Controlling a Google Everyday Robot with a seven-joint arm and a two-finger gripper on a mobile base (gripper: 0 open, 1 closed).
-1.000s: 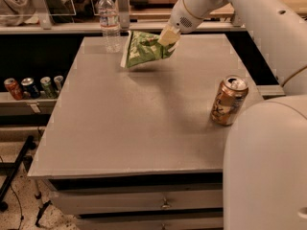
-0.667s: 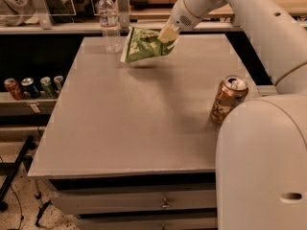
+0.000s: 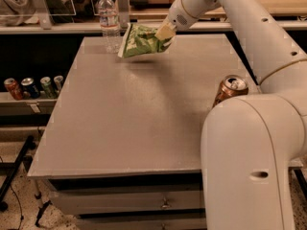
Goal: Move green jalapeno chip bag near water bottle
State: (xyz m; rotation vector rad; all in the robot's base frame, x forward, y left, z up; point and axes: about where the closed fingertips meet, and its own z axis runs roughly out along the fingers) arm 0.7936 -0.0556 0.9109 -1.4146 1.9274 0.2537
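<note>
The green jalapeno chip bag hangs tilted in the air just above the far part of the grey table. My gripper is shut on the bag's right edge and holds it up. The water bottle, clear with a white cap, stands upright at the table's far left edge, just left of the bag and a little apart from it.
An orange-brown drink can stands at the table's right edge, partly behind my arm. Several cans sit on a low shelf to the left. A counter runs behind the table.
My gripper has carried the bag a little left, closer to the water bottle. The bottle and the can have not moved.
</note>
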